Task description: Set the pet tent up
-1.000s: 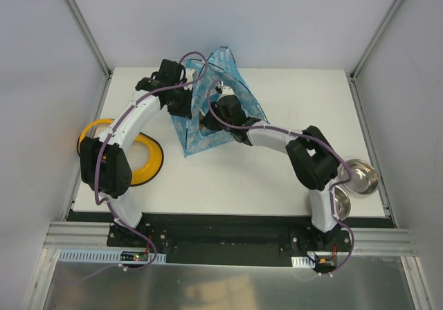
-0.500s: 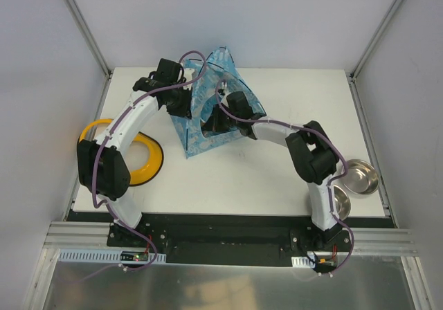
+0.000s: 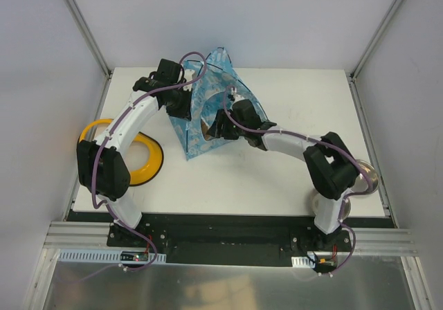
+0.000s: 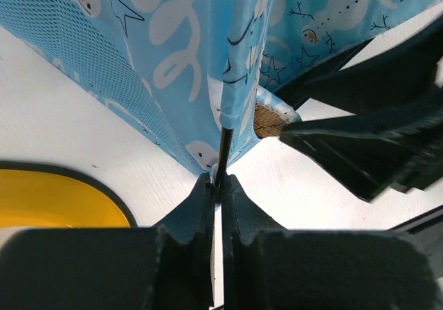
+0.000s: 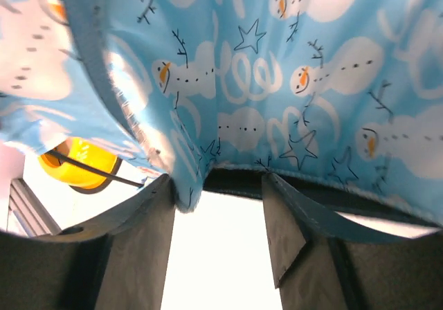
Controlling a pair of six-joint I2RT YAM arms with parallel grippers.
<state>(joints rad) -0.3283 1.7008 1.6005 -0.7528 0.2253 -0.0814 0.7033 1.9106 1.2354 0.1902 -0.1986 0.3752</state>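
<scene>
Right gripper [image 5: 216, 180]: jaws apart, blue hem hanging loose between them, nothing gripped. Left gripper [image 4: 220, 183]: jaws closed on the thin black pole [image 4: 225, 147]. Pet tent [image 3: 213, 71] stands half-raised, far centre of table [image 3: 277, 178]. Risk: with only one grip on it, the pole flexes, slips free, and the tent collapses.

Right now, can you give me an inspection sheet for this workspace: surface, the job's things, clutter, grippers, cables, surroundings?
Surface: white table, arms bolted at its near edge.
Job's things: tent raised into a peak at the back centre; thin black pole coming out of its sleeve.
Clutter: yellow ring over the left edge; steel bowl at the right edge, partly behind the right arm.
Grippers: left gripper shut on the pole; right gripper open at the tent's hem.
Cables: purple cable along each arm.
Surroundings: white walls; metal rail in front.
</scene>
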